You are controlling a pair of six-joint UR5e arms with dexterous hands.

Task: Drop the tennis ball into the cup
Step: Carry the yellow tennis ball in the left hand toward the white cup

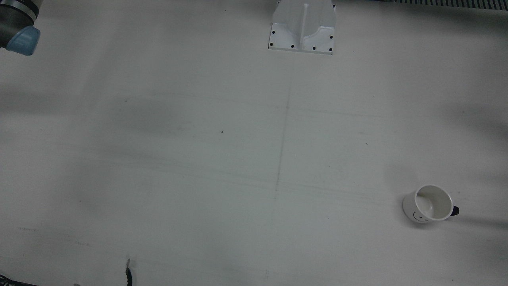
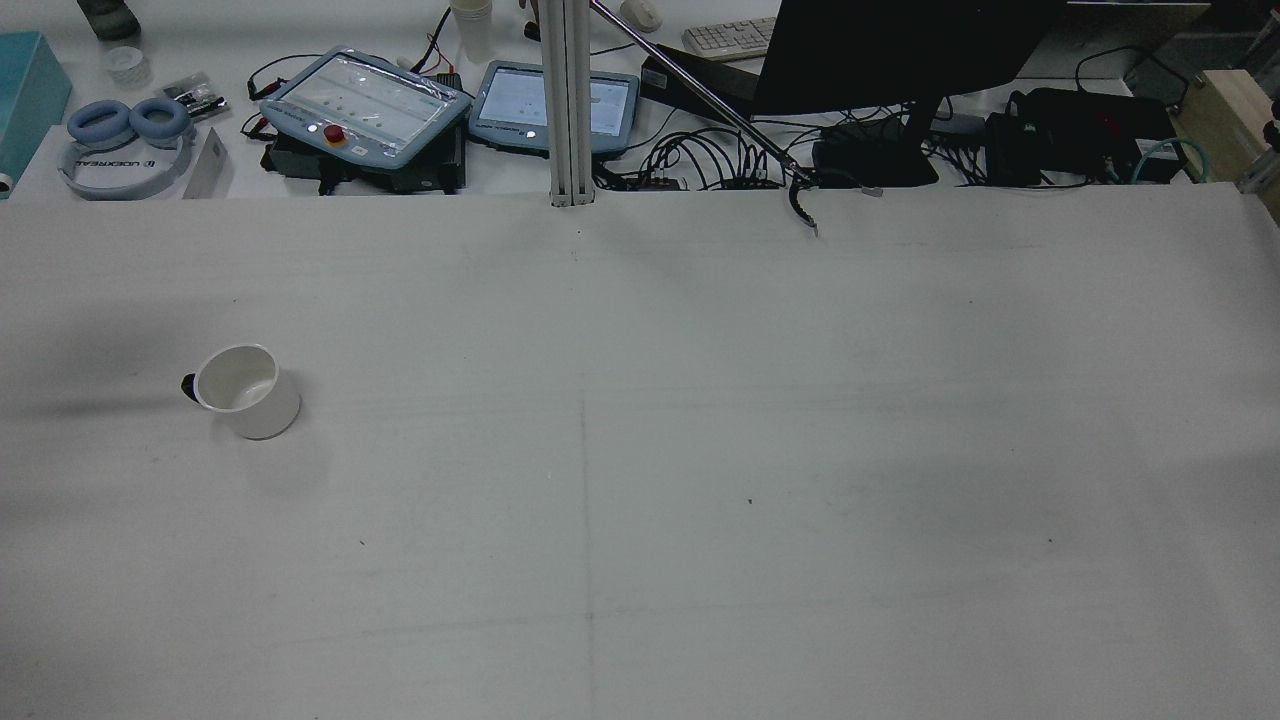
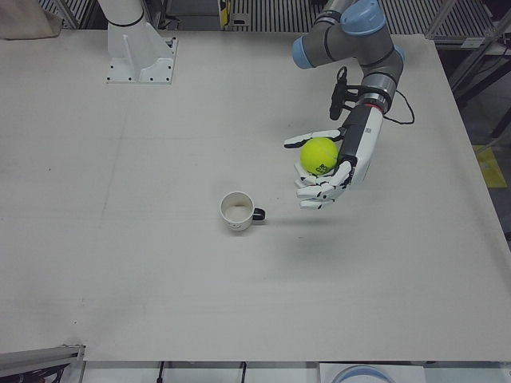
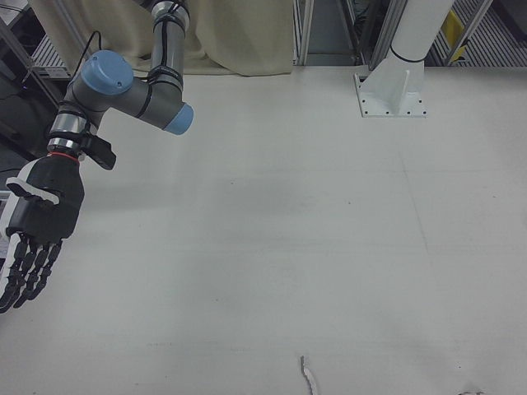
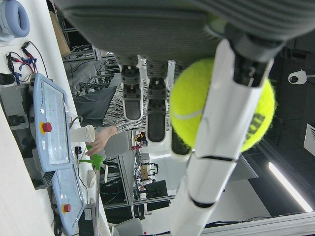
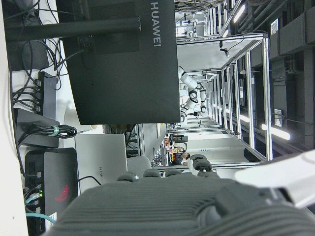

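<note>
Working across a wide white worktop [image 3: 120,263] that is almost bare, so I have open room on every side of the target. My left arm [image 3: 351,40] reaches in from the far edge and carries the left hand [image 3: 339,163] above the surface, to the handle side of the cup, near it but not over it. I judge the hand is held up there so the ball can come across above the rim without knocking the cup. Its fingers are curled around the tennis ball [image 3: 319,154], which sits cradled against the palm; the left hand view shows fingers wrapped over the ball [image 5: 221,105].

My right arm [image 4: 123,90] is parked over the other half of the worktop, well apart from the cup. The right hand [image 4: 37,226] hangs with fingers [image 4: 20,280] spread and straight, holding nothing, presumably kept clear so it does not crowd the drop.

The cup [image 3: 237,211] stands upright and empty, mouth up, dark handle [image 3: 259,214] toward the left hand. It sits well in from the worktop edges. Next I judge a short move across, then a release over the opening.
</note>
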